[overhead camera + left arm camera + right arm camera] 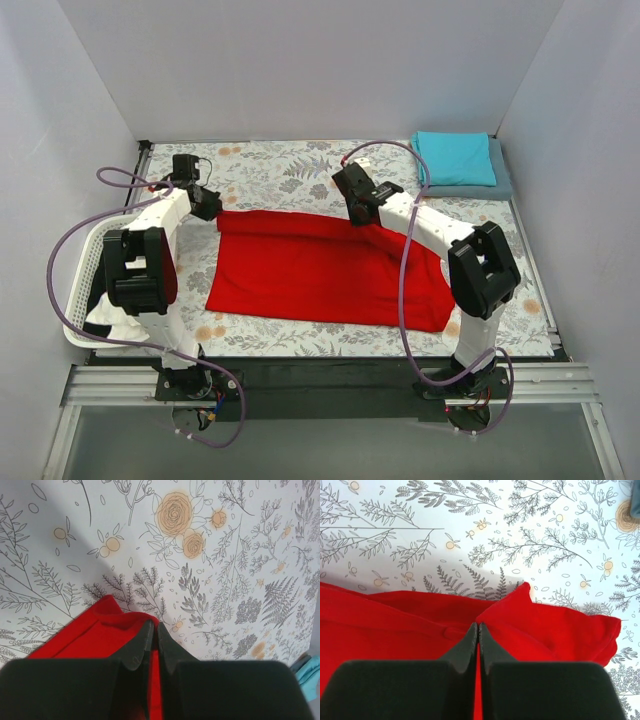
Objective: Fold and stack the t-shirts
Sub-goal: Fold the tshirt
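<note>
A bright red t-shirt (320,270) lies spread across the middle of the flowered table. My left gripper (213,210) is at its far left corner, shut, with red cloth (95,637) pinched between the fingertips (153,627). My right gripper (362,215) is on the shirt's far edge toward the right. It is shut too, and a raised fold of red cloth (545,630) is caught between its fingers (478,626). At the back right a folded teal t-shirt (455,157) rests on a folded grey-blue t-shirt (470,187).
A white lattice basket (85,270) stands at the table's left edge beside the left arm. White walls enclose the table on three sides. Bare flowered tablecloth (290,165) shows beyond the red shirt's far edge.
</note>
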